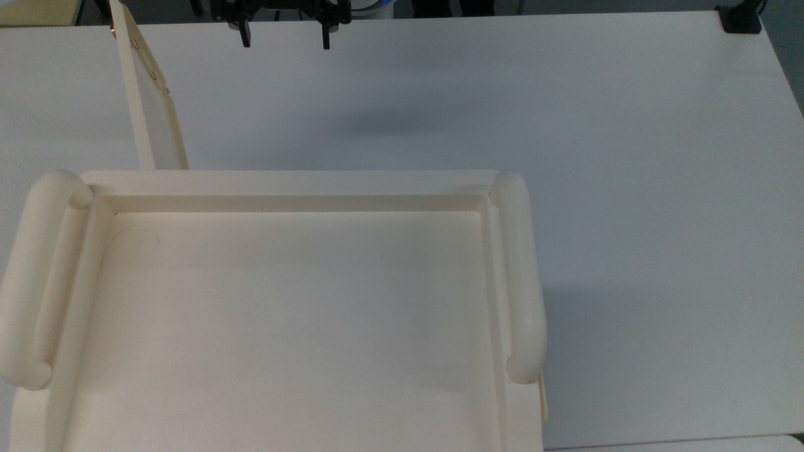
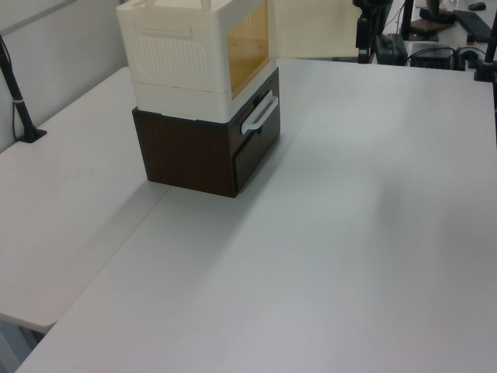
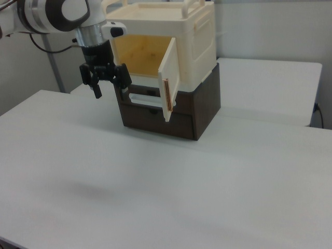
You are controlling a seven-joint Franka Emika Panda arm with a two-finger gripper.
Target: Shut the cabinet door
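Door (image 3: 169, 84) is swung wide open, hinged at the cabinet's (image 3: 194, 41) front corner on the right view's right. Claw (image 3: 108, 83) hangs open and empty above the table (image 3: 155, 197), well apart from the door, holding nothing.

Best approach, I'd say: go around to the door's outer face, contact near the free edge with the copper strip, push along the hinge arc. Don't grip.

Right view shows the orange interior and the brown drawer unit (image 3: 171, 114) underneath. Top view shows the cabinet's tray top (image 1: 282, 314) with the door (image 1: 151, 107) edge-on.
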